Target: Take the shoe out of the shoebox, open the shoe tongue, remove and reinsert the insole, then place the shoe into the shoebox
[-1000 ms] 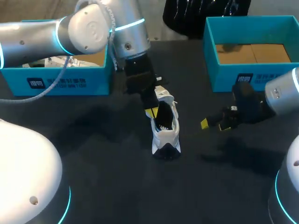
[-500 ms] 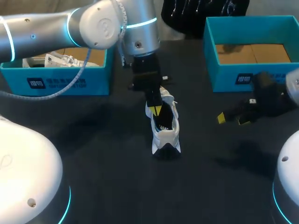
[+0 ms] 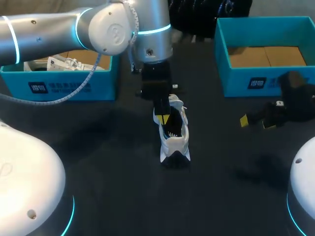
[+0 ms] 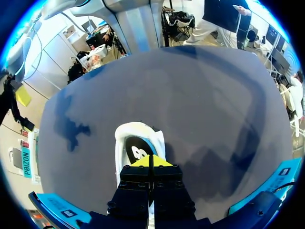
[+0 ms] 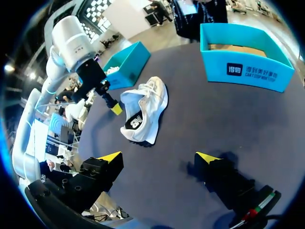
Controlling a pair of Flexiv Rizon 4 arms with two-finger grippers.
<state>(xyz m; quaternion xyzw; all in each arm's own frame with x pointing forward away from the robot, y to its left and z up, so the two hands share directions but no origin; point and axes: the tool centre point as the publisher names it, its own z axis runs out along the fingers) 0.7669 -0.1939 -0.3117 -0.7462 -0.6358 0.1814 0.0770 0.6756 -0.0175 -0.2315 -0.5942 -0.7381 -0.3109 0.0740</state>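
Sitting mid-table, white shoe (image 3: 175, 143) rests on dark table (image 3: 113, 191), out of both boxes, heel twd 6 o'clock, laced end twd 12. Black insole (image 4: 137, 151) w/ white logo shows inside the opening. L arm comes in from 9 o'clock. L gripper (image 3: 164, 118) hangs over shoe at the 10 o'clock edge of the opening, yellow tips pressed together w/ nothing visible betw them. Can't tell if tips touch shoe. R gripper (image 3: 256, 122) at approx 3 o'clock of shoe, well apart from it, above bare table, fingers spread wide, holding nothing. Teal box (image 3: 59, 87) at 10 o'clock of shoe, crumpled white paper inside. Second teal box (image 3: 256, 81) at 2 o'clock of shoe, brown cardboard floor visible, just behind R gripper. From R wrist cam, shoe lies ahead of R gripper, L gripper's tip just beside its opening.
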